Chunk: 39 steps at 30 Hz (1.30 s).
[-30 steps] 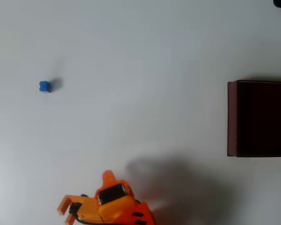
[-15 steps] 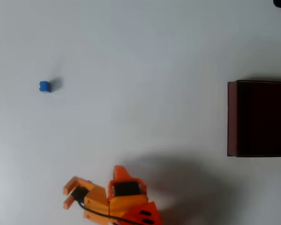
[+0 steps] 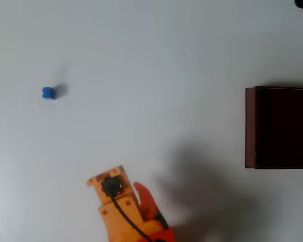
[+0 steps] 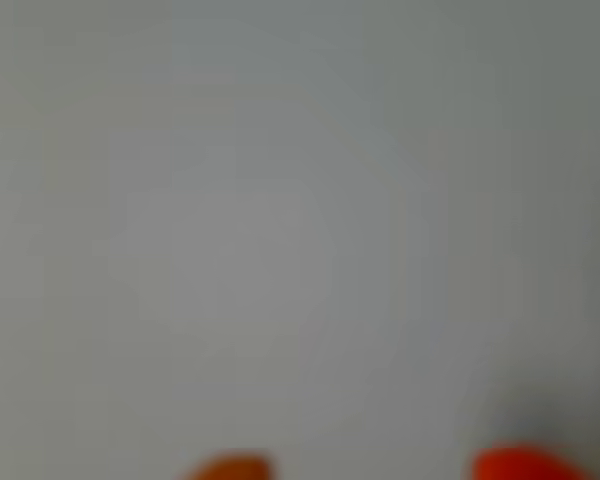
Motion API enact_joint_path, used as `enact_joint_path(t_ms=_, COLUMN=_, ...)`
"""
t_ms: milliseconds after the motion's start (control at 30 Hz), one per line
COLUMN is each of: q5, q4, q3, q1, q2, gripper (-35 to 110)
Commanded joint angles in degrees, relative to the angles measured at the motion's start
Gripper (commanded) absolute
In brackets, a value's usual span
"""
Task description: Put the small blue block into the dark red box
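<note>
Far left in the overhead view sits the small blue block (image 3: 48,93), alone on the white table (image 3: 156,60), nothing touching it; it looks like a light, rigid little cube, so it should lift easily but could skid or tip if nudged off-centre; the best hold is probably across two opposite flat faces, squarely and low; moving right, the orange gripper (image 3: 107,182) hangs near the bottom edge, well apart from the block; in the wrist view two blurred orange fingertips (image 4: 525,463) show with a clear gap between them, so the pincer looks parted and holding nothing; far right, the dark red box (image 3: 250,126) waits at the edge, its dark interior facing up.
</note>
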Motion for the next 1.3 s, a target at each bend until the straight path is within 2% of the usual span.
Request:
enact_joint_path(t_ms=0, q5=18.28, q4=-4.83, q3=-3.34, q1=-6.33, q2=-4.48, gripper=12)
enact_joint_path(t_ms=167, q5=34.19, q4=-13.45, q3=-10.37, q1=-11.87, q2=-23.38, gripper=18)
enact_joint_path(t_ms=367, q5=40.17, q4=-7.65, q3=-37.97, q1=-14.59, q2=-56.16, gripper=22)
enact_joint_path(t_ms=533, q5=45.35, q4=-11.69, q3=-44.65, q1=-17.4, q2=-67.94, gripper=25)
enact_joint_path(t_ms=833, q5=47.11, q4=-10.46, q3=-58.01, q1=-18.37, q2=-85.61, gripper=28)
enact_joint_path(t_ms=1133, q5=45.18, q4=-2.99, q3=-77.7, q1=-19.07, q2=-100.37, gripper=29)
enact_joint_path(t_ms=1267, q5=45.09, q4=5.19, q3=-91.58, q1=-19.42, q2=-108.63, gripper=29)
